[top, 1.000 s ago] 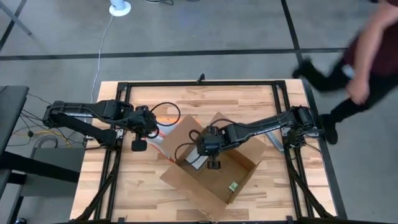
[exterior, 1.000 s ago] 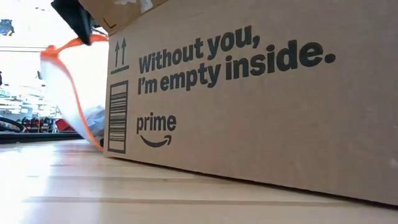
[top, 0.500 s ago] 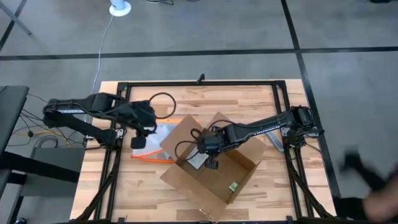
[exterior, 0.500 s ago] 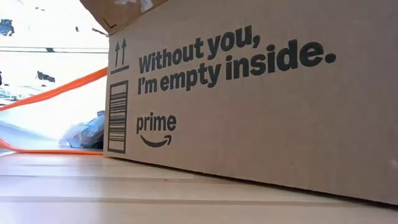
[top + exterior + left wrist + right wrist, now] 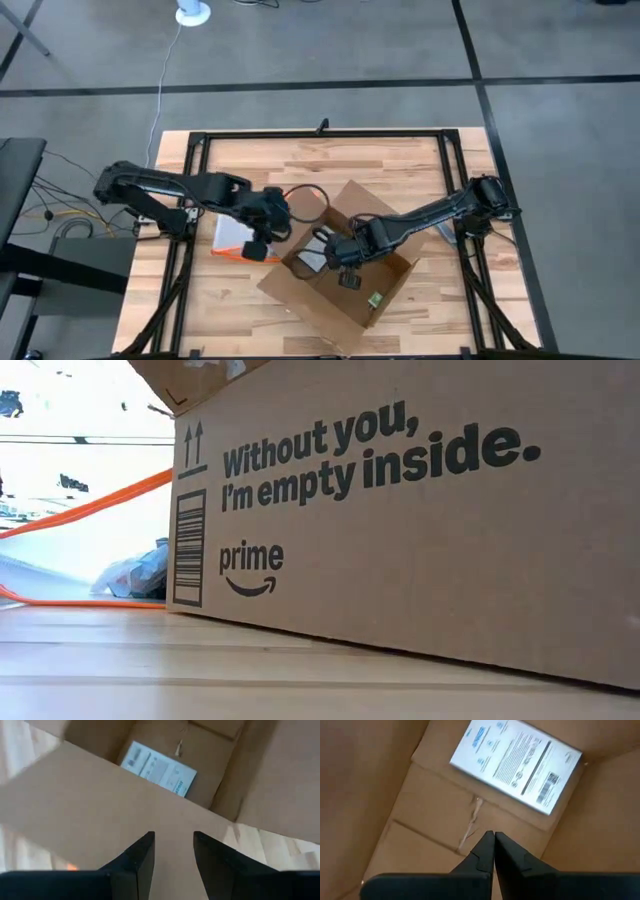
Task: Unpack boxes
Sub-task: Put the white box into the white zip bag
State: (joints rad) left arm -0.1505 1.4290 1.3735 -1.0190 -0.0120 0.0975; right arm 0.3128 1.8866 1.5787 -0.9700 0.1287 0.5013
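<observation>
Jaws clenched empty, the right gripper (image 5: 493, 851) is reaching inside the open cardboard box (image 5: 345, 290) sitting mid-table; the left gripper (image 5: 173, 851), jaws released, is hovering over its flap. The small printed box (image 5: 516, 764) on the floor is looking flat, stiff; pinching an edge seems best.

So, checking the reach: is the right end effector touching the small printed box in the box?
Apart: right wrist view shows right end effector short of the small box.
</observation>
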